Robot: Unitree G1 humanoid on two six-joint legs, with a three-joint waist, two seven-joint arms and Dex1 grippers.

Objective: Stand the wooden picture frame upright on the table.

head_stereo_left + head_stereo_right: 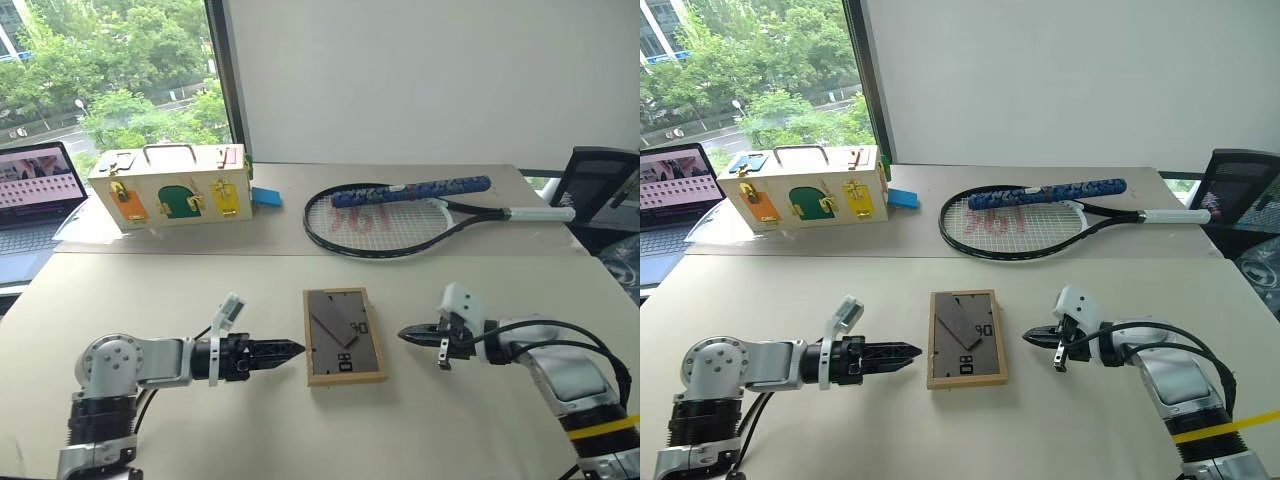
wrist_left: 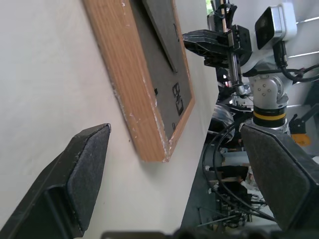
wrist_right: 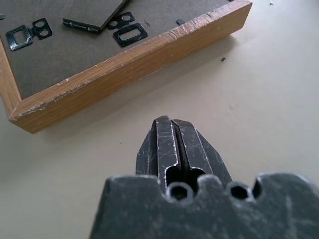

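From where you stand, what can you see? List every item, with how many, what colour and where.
wooden picture frame: one, light wood with dark grey back panel up, flat on the near part of the table, between the two end effectors.
table: one, beige, with a seam across it.
wooden box: one, cream with coloured doors, far left.
blue block: one, right of the box.
tennis racket: one, black with white handle and a blue patterned stick lying on it, far right.
laptop: one, open, left edge.
chair: one, dark, right edge.
left end effector: black, open, left of the frame.
right end effector: black, shut, right of the frame.
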